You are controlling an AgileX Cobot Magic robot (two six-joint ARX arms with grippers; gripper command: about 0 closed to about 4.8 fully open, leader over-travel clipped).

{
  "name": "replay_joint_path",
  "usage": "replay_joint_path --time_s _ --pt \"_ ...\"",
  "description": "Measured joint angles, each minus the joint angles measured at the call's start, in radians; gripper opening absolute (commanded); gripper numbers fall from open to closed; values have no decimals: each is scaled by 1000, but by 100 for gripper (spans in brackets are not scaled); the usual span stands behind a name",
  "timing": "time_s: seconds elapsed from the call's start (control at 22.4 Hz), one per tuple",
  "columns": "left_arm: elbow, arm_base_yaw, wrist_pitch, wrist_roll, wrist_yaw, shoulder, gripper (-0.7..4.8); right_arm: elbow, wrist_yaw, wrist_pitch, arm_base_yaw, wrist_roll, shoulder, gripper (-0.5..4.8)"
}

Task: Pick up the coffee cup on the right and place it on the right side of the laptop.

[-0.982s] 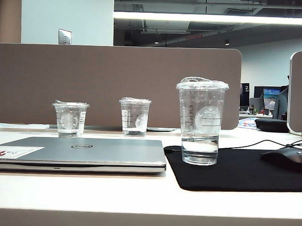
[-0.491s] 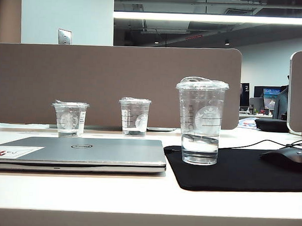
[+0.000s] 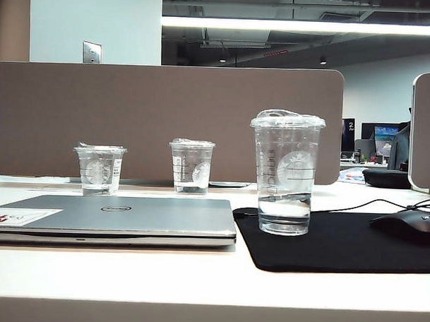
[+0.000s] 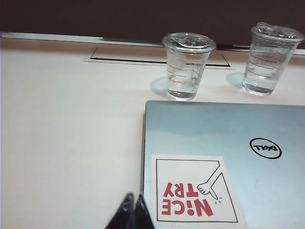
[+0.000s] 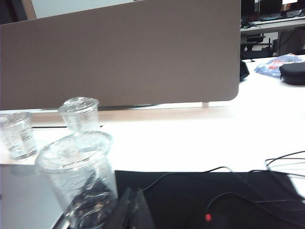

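Right gripper point(image 5: 135, 210) pinched shut, empty, held up short of the cup. Left gripper point(image 4: 133, 214) closed, low, beside the laptop point(image 4: 228, 138) edge.

Exterior cam sits low at the desk point(image 3: 126, 278) edge, looking straight across. Left wrist cam looks down close over the laptop point(image 4: 224, 157); right wrist hovers short of the coffee cup point(image 5: 78, 176). All three catch the cups.

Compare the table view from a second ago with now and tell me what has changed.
Nothing visibly moved. The coffee cup stands on the black mat right of the laptop, as before, and both smaller cups kept their places. Neither gripper shows in that view; the right gripper is shut, short of the coffee cup, the left gripper shut by the laptop.
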Motion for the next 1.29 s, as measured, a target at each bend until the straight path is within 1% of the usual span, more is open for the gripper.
replay_joint_path --time_s 0.18,0.22,0.27,0.36,0.45,0.63,0.8,0.98,1.16,1.29 --pt "0 0 0 0 0 0 -5 0 -61 -35 -120 -3 -68 -4" --pt "0 0 0 0 1 0 -5 0 -72 -53 -158 -3 -84 -4" --pt "0 0 0 0 0 0 -5 0 -78 -90 -222 1 -116 -4" --pt "0 0 0 0 0 0 -5 -5 -79 -106 -282 8 -150 -4" --pt "0 0 0 0 0 0 -5 -33 -107 -106 -313 9 -185 -4" --pt "0 0 -1 0 0 0 -5 -106 -172 -109 -332 7 -253 -4" --pt "0 0 0 0 0 0 -5 -112 -230 -165 -330 1 -252 -4" --pt "0 0 0 0 1 0 -5 -112 -228 -221 -329 -15 -252 -4" --pt "0 0 0 0 1 0 -5 -112 -181 -223 -328 -27 -252 -5" --pt "0 0 0 0 1 0 -5 -112 -177 -223 -328 -29 -252 -4"
